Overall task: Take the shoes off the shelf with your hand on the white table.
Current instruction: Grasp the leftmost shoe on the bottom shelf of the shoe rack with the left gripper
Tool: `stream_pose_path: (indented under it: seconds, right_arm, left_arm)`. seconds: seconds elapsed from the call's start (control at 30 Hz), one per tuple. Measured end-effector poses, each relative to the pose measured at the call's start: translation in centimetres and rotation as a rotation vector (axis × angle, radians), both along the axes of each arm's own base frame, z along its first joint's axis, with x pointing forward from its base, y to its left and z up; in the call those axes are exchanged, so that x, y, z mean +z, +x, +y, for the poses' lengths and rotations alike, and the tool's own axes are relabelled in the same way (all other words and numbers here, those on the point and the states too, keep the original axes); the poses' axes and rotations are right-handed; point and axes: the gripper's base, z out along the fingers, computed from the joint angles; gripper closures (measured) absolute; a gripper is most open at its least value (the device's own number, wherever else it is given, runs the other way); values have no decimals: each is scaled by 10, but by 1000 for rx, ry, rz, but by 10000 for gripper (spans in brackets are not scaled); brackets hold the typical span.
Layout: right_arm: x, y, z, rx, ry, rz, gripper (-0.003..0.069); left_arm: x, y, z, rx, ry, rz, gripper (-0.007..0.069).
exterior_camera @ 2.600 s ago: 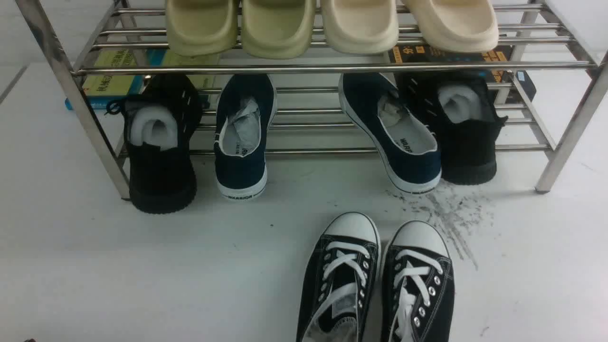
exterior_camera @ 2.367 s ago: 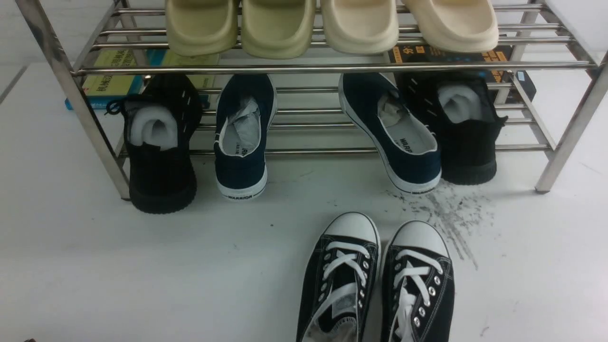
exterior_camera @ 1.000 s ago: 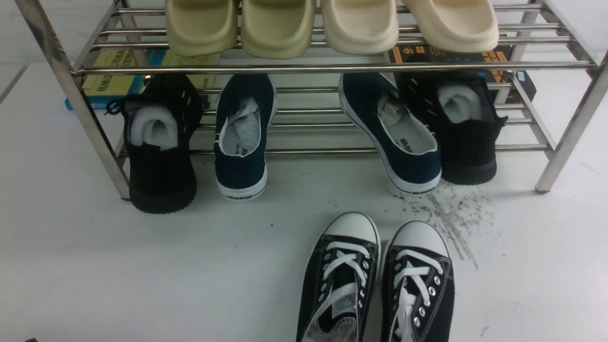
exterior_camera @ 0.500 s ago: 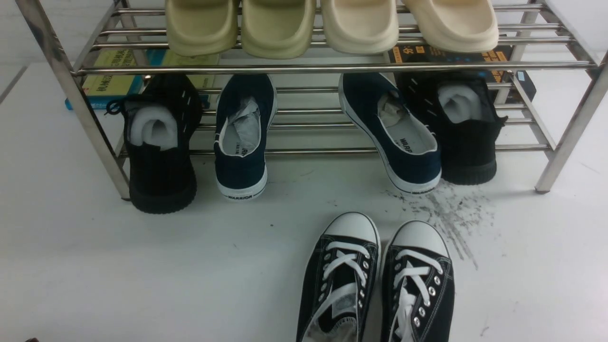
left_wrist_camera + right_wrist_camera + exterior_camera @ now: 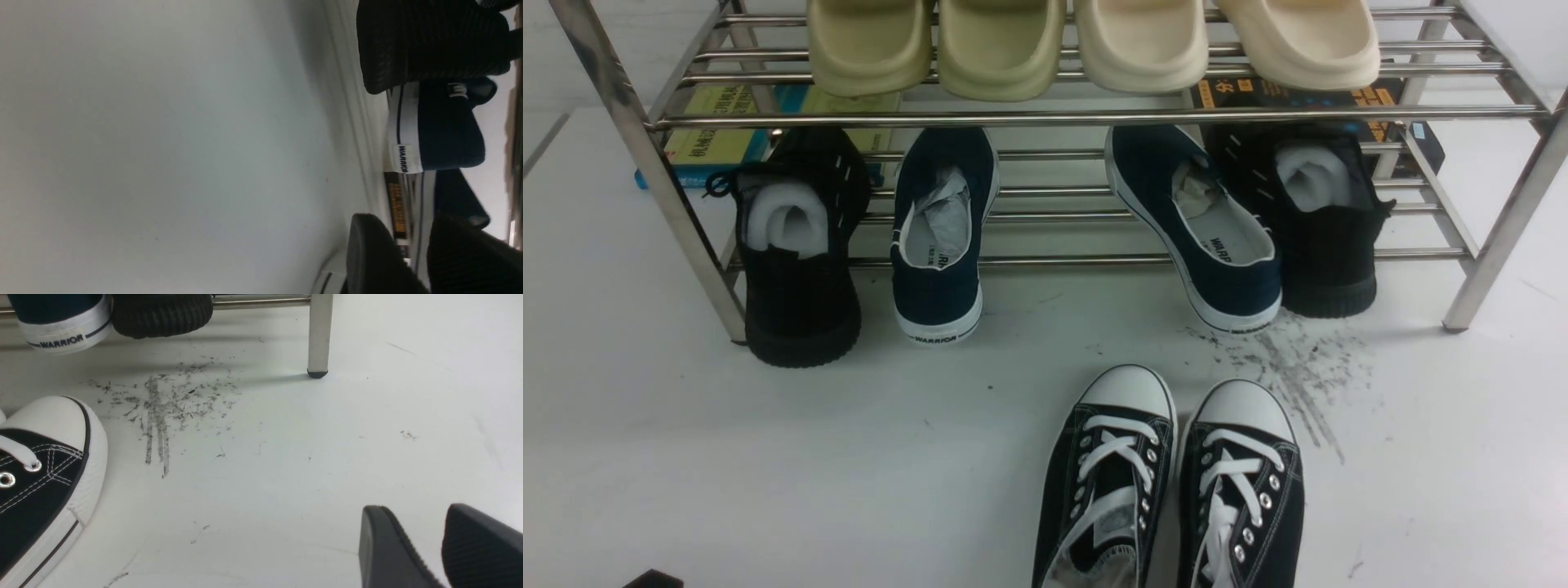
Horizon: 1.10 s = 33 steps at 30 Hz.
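The left gripper (image 5: 402, 228) is hovering low over the white table (image 5: 768, 457). Its black fingers (image 5: 367, 253) are standing apart with nothing between them, shoes on the rack showing beyond the gap. The stainless-steel shoe shelf (image 5: 1094, 117) is filling the 12 o'clock half of the front view.

Four shoes are sitting heels-out on its lower tier, from 10 o'clock across to 2 o'clock. First is a black knit sneaker (image 5: 796, 310), with the left navy Warrior slip-on (image 5: 939, 294) just beside it. After a wide gap, the right navy Warrior slip-on (image 5: 1225, 286) is angling outward, its heel pressing against the second black knit sneaker (image 5: 1327, 253). All four heels are jutting past the front bar.

Olive slides (image 5: 870, 45) and cream slides (image 5: 1225, 37) are resting on the upper tier. At 6 o'clock a pair of black lace-up sneakers (image 5: 1107, 482) is standing on the table, white toe caps pointing at the shelf. Dark scuff marks (image 5: 1298, 359) are spreading at about 4 o'clock, between the right slip-on's heel and the lace-ups.

The right gripper (image 5: 412, 510) is hanging over bare table beyond those marks — fingers parted, holding nothing.
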Motion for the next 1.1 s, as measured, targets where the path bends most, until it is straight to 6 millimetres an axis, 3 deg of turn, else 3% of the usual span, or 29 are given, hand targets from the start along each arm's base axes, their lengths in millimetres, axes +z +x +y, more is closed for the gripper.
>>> stream_pose_path:
  seconds: [0.27, 0.4, 0.47, 0.5, 0.53, 0.63, 0.8, 0.87, 0.9, 1.03, 1.1]
  right_arm:
    - [0, 0, 0, 0, 0, 0, 421]
    - [0, 0, 0, 0, 0, 0, 421]
    - [0, 0, 0, 0, 0, 0, 421]
    - [0, 0, 0, 0, 0, 0, 421]
    - [0, 0, 0, 0, 0, 0, 421]
    - [0, 0, 0, 0, 0, 0, 421]
    - [1, 0, -2, -5, -45, -8, 421]
    - [2, 1, -1, -9, -14, -20, 421]
    - [2, 1, 0, -13, 31, -31, 421]
    - [15, 4, 7, -25, 485, -179, 421]
    - [19, 4, 8, -23, 578, -220, 421]
  left_arm:
    - [1, 1, 2, 20, 17, -10, 386]
    - [3, 1, 3, 19, 57, -30, 425]
    - [14, -1, 3, 4, 93, -55, 463]
    - [36, -4, 3, -16, 155, -115, 510]
    - [38, -5, 3, -16, 155, -121, 517]
    - [83, -12, 1, -80, 321, -155, 615]
    - [123, -1, -2, -233, 517, 32, 624]
    - [129, 4, -3, -288, 563, 99, 624]
    - [134, 9, -4, -323, 592, 136, 624]
    - [152, 47, -6, -533, 740, 321, 624]
    - [153, 59, -7, -580, 760, 365, 624]
